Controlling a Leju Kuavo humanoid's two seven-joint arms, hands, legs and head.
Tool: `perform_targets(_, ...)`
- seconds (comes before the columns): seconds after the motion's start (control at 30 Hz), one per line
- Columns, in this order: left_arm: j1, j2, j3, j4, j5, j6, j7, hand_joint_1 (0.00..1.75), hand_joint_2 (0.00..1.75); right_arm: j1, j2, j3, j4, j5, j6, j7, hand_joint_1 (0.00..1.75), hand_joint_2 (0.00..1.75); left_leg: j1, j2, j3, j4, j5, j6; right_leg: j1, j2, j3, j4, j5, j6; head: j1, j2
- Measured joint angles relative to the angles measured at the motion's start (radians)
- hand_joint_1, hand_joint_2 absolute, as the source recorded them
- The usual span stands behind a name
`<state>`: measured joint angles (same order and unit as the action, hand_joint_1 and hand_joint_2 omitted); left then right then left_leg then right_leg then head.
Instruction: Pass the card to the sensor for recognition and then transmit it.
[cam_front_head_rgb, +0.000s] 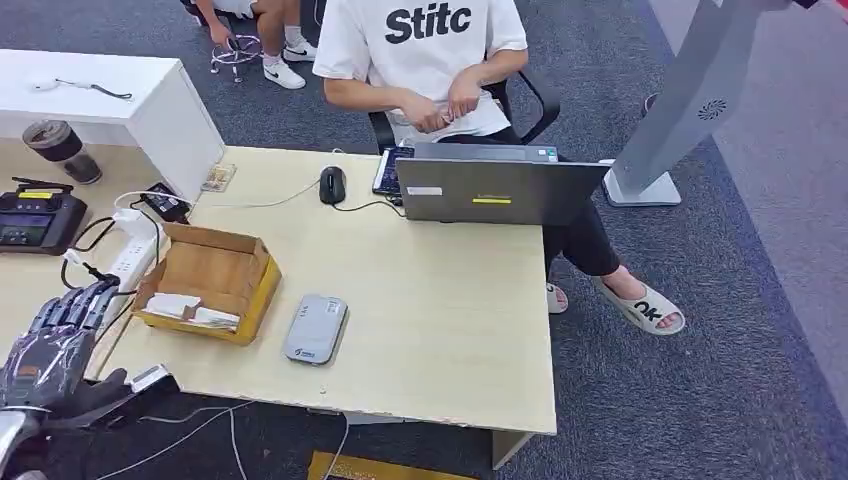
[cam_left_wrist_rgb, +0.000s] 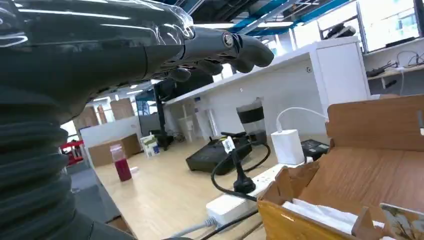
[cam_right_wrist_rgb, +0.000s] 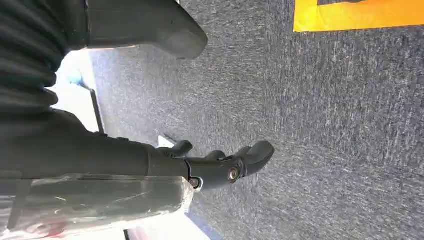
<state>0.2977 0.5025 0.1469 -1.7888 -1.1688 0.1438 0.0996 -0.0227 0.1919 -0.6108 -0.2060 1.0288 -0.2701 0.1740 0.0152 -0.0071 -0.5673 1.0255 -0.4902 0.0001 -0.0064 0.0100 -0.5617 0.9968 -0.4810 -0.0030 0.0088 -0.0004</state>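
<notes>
Cardboard box (cam_front_head_rgb: 208, 280) beside empty left hand (cam_front_head_rgb: 62, 340)

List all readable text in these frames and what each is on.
"Stitc": the person's white T-shirt; the word's end is hidden by a fold.
"OK": strap of the sandal, seen slightly tilted.
Too small or blurred to read: yellow sticker on the laptop lid, logo on the grey card reader, label on the black device.
</notes>
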Motion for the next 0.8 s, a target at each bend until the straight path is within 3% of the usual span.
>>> perform_targets(0.37,-0.063,-0.070,0.004,0.105,0.008,0.016,-0.073,0.00,1.75,0.000,0.000,0.012,0.000,0.035,0.004,0.000,0.00,1.75,0.000,0.000,0.000,0.000,0.000,0.000,0.000,0.000,0.000,0.000,0.000,0.000,0.000,0.000)
perform_targets(0.5,-0.123,-0.101,0.004,0.169,0.025,0.040,-0.109,0.00,1.75,-0.002,0.000,0.019,0.000,0.051,0.005,-0.008,0.00,1.75,0.000,-0.002,0.000,0.000,0.001,-0.001,0.000,-0.001,0.000,0.000,0.000,0.000,0.000,0.000)
perform_targets(0.8,-0.240,-0.150,-0.035,0.297,0.008,0.086,-0.127,0.00,1.75,-0.007,-0.001,0.032,0.000,0.071,0.005,-0.010,0.00,1.75,0.000,-0.001,0.000,0.000,0.001,-0.001,0.000,0.000,0.000,0.000,0.001,-0.001,0.000,0.000)
